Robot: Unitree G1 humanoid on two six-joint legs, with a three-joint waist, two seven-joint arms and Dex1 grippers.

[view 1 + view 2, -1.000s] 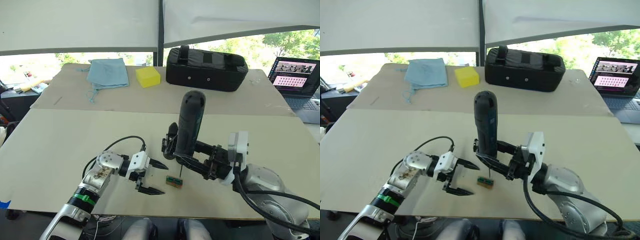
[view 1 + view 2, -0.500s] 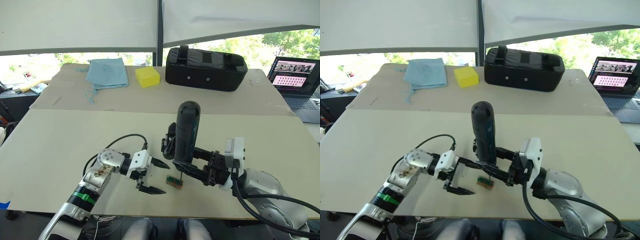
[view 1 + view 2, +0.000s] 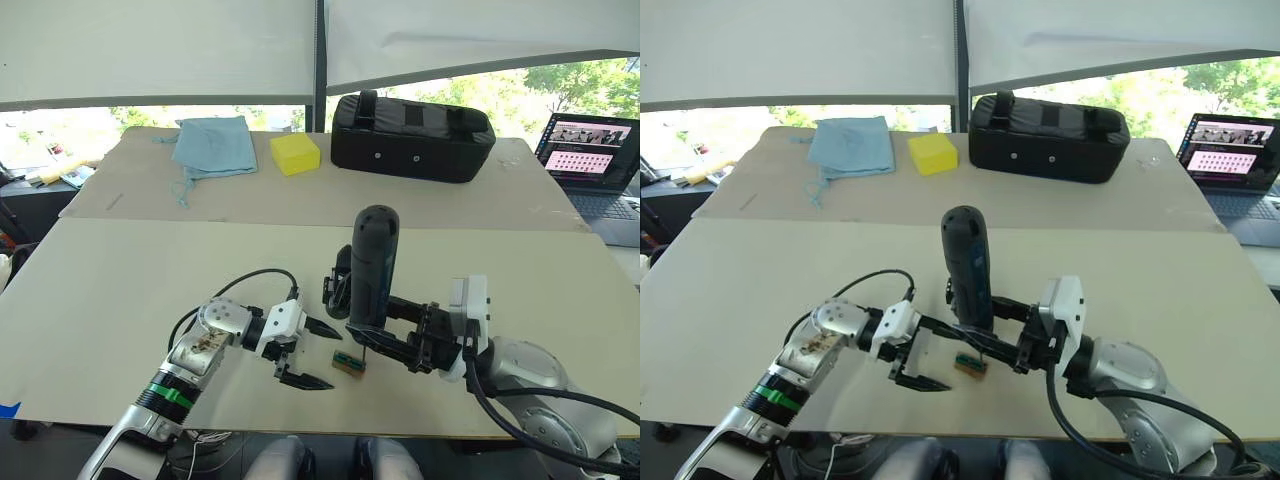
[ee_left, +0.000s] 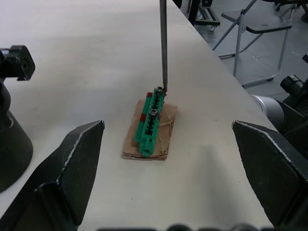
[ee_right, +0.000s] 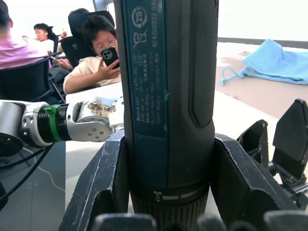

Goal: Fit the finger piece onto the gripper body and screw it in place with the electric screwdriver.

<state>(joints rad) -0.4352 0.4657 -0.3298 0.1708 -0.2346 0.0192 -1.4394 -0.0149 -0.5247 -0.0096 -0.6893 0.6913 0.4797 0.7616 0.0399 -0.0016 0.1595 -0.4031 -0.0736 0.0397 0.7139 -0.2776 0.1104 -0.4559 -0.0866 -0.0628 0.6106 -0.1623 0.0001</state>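
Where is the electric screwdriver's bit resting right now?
In the left wrist view, the electric screwdriver bit touches the far end of the green block, between the open left gripper fingers.

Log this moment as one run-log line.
right gripper: shut on electric screwdriver, upright | bit tip: on green screw holder | left gripper: open, beside holder | gripper body: behind screwdriver

Head stereo pair looks forward-down over worktop [image 3: 120,290]; wrist cameras sit close, both head views sharing green block [image 4: 150,126].
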